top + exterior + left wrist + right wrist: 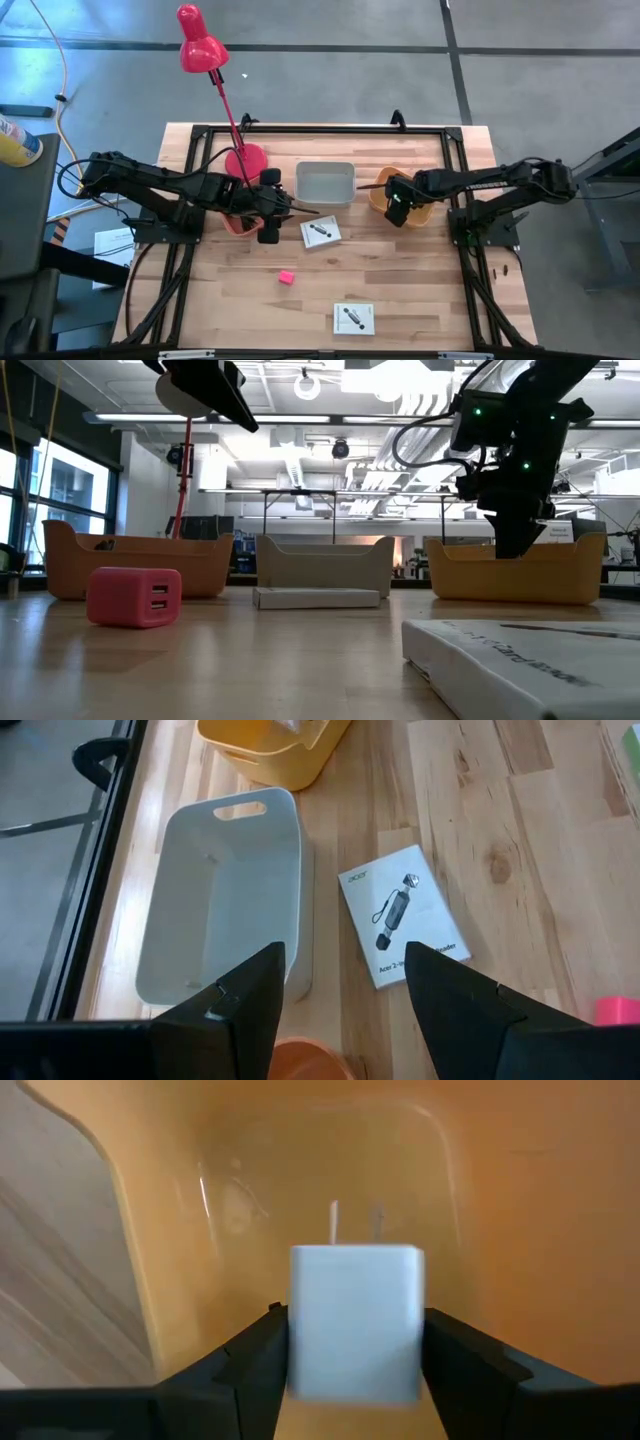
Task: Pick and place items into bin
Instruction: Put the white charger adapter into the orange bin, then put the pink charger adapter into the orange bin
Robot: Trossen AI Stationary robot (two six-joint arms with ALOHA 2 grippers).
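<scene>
In the high view, nearest the lower edge of the frame, one white square packet (353,318) with black print lies flat on the wooden table (420,290), lower centre. Above and left of it sits the pink block (286,277), alone on bare wood; the low view shows it at left as a pink charger cube (133,596) with two ports. At frame centre a second white packet (320,232) lies just below the grey bin (325,183). The left wrist view shows this packet (402,915) beside the bin (225,900), apart from its wall; the visible interior of the bin holds no item. The left gripper (272,205) hovers just left of the grey bin, over an orange bin (238,222) largely hidden beneath the arm; its fingers (245,1000) stand apart with nothing between them. A red desk lamp (200,50) rises from a round base at upper left of centre. The right gripper (398,207) is positioned over the orange bin (425,212) right of the grey bin. The right wrist view shows a white charger block (355,1323), prongs pointing away, between the two fingers (250,1360) above the orange bin floor (520,1200); both fingers touch its sides, and the jaws stand spread to the width of the block.
</scene>
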